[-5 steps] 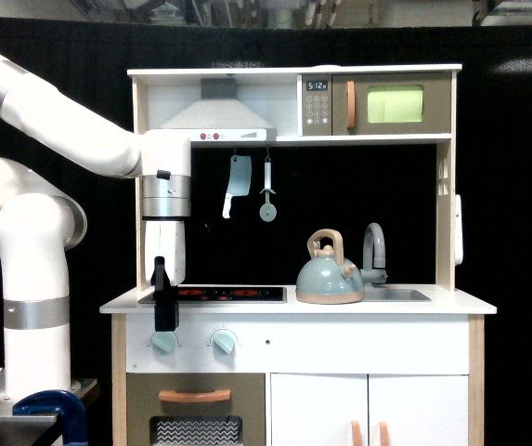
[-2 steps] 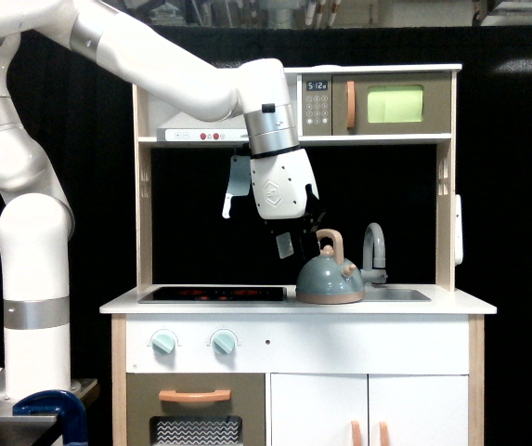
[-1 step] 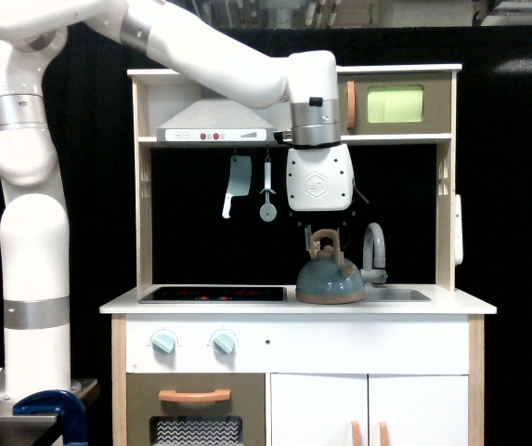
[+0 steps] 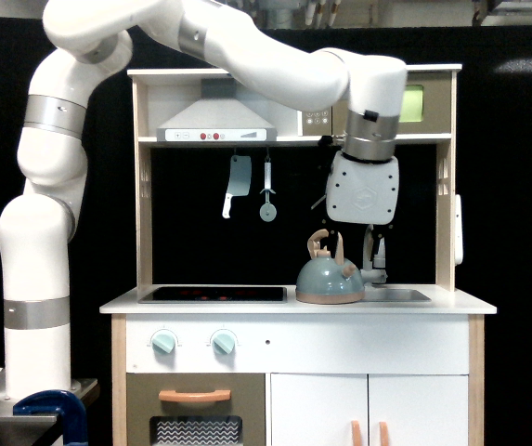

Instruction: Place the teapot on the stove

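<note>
Pale blue-grey and dome-shaped, the toy teapot (image 4: pixel 330 278) with its tan wooden arched handle sits on the white bench (image 4: pixel 298 302), just to the exterior view's right of the flat black stove panel (image 4: pixel 213 294) and just beside the grey faucet (image 4: pixel 374 251).

Over the last couple of seconds your white arm has swung from the stove's near corner, across the front of the play kitchen, and half a second ago the hand (image 4: pixel 371 249) hung almost straight over the teapot's handle. Now it has drifted past it, to the teapot's right, and one dark finger hangs in front of the handle, the other in front of the faucet.

The fingers are parted wide; they overlap the handle and the faucet and blur into them. They hold nothing, and the teapot looks untouched.

So the grasp has not begun. You probably need to bring the hand back over the handle before descending, or risk knocking the faucet.
</note>
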`<state>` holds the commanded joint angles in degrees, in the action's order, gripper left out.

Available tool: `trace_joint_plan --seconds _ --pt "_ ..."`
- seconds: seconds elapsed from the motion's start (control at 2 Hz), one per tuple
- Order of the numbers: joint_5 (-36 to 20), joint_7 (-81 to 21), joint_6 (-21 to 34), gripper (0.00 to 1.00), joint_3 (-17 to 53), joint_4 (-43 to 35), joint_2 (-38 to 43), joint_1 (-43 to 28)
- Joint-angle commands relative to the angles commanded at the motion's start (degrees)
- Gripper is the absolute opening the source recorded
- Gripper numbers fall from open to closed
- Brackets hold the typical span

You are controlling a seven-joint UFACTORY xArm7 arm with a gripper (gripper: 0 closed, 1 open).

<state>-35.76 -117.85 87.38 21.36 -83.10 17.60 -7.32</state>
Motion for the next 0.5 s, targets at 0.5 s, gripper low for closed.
trace_joint_plan --seconds 0.5 --pt "1.2 0.3 -2.0 1.00 -2.9 0.6 -0.8 -0.2"
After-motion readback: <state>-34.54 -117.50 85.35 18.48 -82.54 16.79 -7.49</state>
